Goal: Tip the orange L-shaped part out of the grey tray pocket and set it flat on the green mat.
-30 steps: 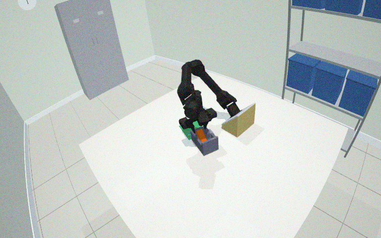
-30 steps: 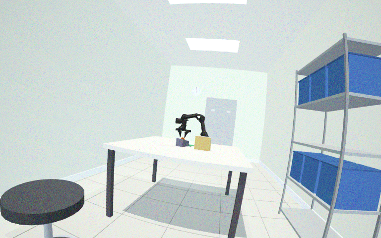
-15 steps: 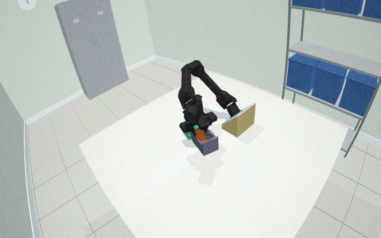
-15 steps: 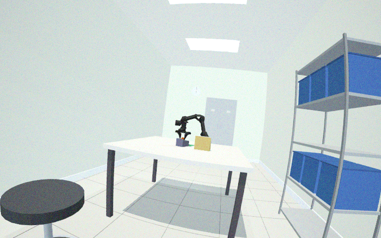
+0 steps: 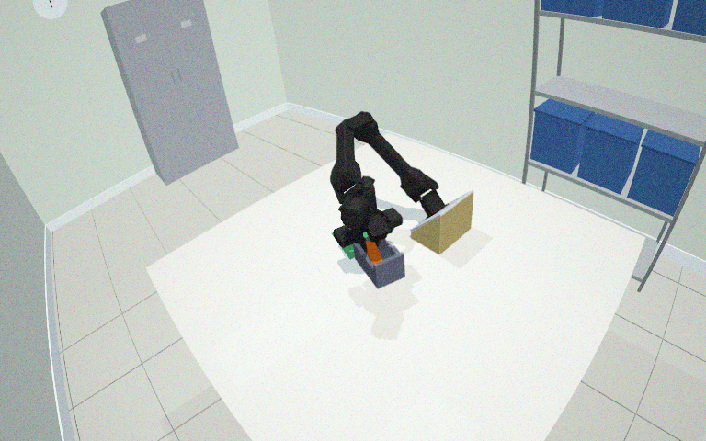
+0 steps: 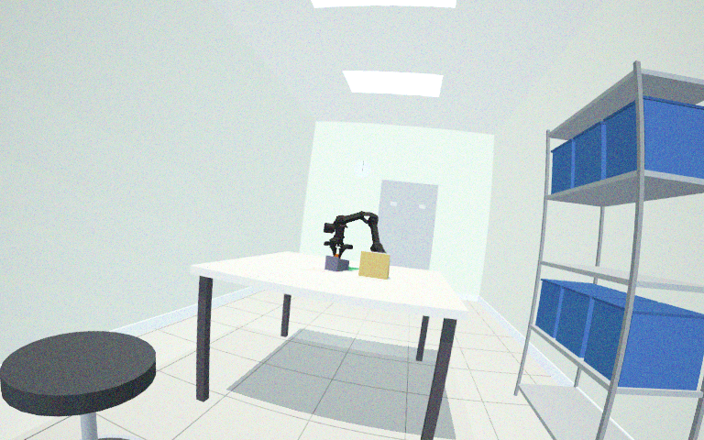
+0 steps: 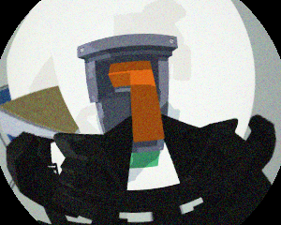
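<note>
The orange L-shaped part (image 5: 373, 253) (image 7: 144, 96) is tilted in the grey tray (image 5: 390, 273) (image 6: 335, 264) (image 7: 126, 42). Its L-shaped end lies low inside the tray, and its straight end stands raised on the side towards the mat. My gripper (image 5: 370, 241) (image 7: 145, 118) points down over the tray and is shut on the part's raised end, with one finger against each side in the wrist view. The green mat (image 5: 348, 252) (image 6: 352, 269) (image 7: 144, 160) lies beside the tray, partly hidden by the gripper in the top view.
A tan wedge-shaped block (image 5: 455, 221) (image 6: 374, 265) (image 7: 39, 107) stands near the arm's base, to the right of the tray in the top and exterior views. All stand on the white table (image 5: 247, 306) (image 6: 269, 268). A dark stool (image 6: 77, 362) and shelves with blue boxes stand away from the table.
</note>
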Motion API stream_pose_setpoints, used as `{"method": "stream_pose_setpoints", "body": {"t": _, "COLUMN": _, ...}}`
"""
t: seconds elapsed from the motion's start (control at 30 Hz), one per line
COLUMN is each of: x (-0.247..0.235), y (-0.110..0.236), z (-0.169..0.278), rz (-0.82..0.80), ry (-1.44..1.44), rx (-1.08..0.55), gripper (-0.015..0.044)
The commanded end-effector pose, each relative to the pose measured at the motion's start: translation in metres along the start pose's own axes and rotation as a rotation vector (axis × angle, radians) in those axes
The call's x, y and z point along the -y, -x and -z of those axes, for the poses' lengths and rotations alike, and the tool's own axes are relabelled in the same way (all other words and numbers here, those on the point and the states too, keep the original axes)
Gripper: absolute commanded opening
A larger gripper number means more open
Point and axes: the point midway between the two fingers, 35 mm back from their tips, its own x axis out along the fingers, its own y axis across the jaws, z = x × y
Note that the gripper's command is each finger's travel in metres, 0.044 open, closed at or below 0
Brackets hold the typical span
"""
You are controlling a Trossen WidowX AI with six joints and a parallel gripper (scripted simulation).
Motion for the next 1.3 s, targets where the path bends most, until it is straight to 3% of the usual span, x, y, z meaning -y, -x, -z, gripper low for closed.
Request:
{"method": "stream_pose_setpoints", "body": {"t": 0.0, "x": 0.000, "y": 0.000, "z": 0.000, "rz": 0.001, "ry": -0.001, "rx": 0.000, "gripper": 0.0095}}
{"method": "stream_pose_setpoints", "body": {"t": 0.07, "x": 0.000, "y": 0.000, "z": 0.000, "rz": 0.001, "ry": -0.001, "rx": 0.000, "gripper": 0.0082}}
{"method": "stream_pose_setpoints", "body": {"t": 0.2, "x": 0.000, "y": 0.000, "z": 0.000, "rz": 0.001, "ry": -0.001, "rx": 0.000, "gripper": 0.0000}}
{"method": "stream_pose_setpoints", "body": {"t": 1.27, "x": -0.001, "y": 0.041, "z": 0.000, "rz": -0.001, "ry": 0.005, "rx": -0.003, "gripper": 0.0000}}
